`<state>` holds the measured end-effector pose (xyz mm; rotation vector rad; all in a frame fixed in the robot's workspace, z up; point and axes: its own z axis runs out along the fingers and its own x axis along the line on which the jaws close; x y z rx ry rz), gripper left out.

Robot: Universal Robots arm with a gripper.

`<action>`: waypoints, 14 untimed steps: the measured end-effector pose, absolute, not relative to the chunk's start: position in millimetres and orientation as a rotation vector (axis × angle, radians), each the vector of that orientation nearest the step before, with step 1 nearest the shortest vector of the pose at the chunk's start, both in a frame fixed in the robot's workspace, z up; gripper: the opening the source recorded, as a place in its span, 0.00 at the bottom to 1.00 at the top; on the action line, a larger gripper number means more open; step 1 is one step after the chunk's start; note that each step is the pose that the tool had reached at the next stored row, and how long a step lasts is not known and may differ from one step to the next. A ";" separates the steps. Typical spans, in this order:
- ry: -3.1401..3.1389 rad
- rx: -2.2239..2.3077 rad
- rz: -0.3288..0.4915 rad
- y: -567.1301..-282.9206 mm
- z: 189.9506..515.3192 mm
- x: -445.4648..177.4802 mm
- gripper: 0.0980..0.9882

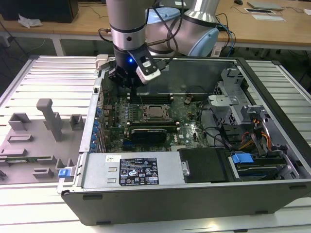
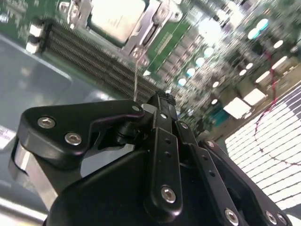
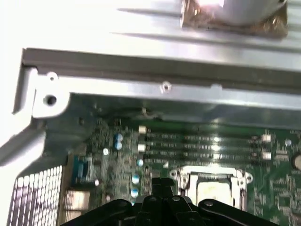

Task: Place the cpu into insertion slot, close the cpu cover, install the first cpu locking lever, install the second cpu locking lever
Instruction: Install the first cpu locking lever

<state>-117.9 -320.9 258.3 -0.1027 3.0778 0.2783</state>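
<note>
The cpu [image 1: 156, 112] lies in the insertion slot [image 1: 146, 118] in the middle of the green board, silver top up. The cpu cover [image 1: 156, 105] lies flat as a metal frame around it. In both wrist views the cpu [image 2: 115, 19] [image 3: 214, 190] shows inside the cover frame [image 2: 149, 29] [image 3: 188, 175]. My gripper [image 1: 127, 85] hangs above the board, back and toward the exterior view's left of the slot. Its black fingertips [image 2: 162, 100] [image 3: 162, 182] are shut with nothing seen between them. A thin metal lever [image 2: 136, 75] rises from the slot's corner toward the fingers; whether it touches them I cannot tell.
The board sits in an open computer case [image 1: 272, 145] on a slatted table. Memory slots [image 2: 94, 61] run beside the socket. A black card [image 1: 150, 132] lies in front of it, the power supply [image 1: 131, 170] at the near wall, drive cages and cables [image 1: 243, 131] at the right. Grey fixtures [image 1: 48, 121] stand left.
</note>
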 end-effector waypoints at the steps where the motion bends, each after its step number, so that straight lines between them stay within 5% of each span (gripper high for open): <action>1: 3.074 -0.102 0.313 -320.8 258.3 -118.2 0.01; 4: 3.065 -0.100 0.379 -320.8 258.1 -118.3 0.01; 14: 3.069 -0.099 0.381 -320.9 257.9 -87.4 0.01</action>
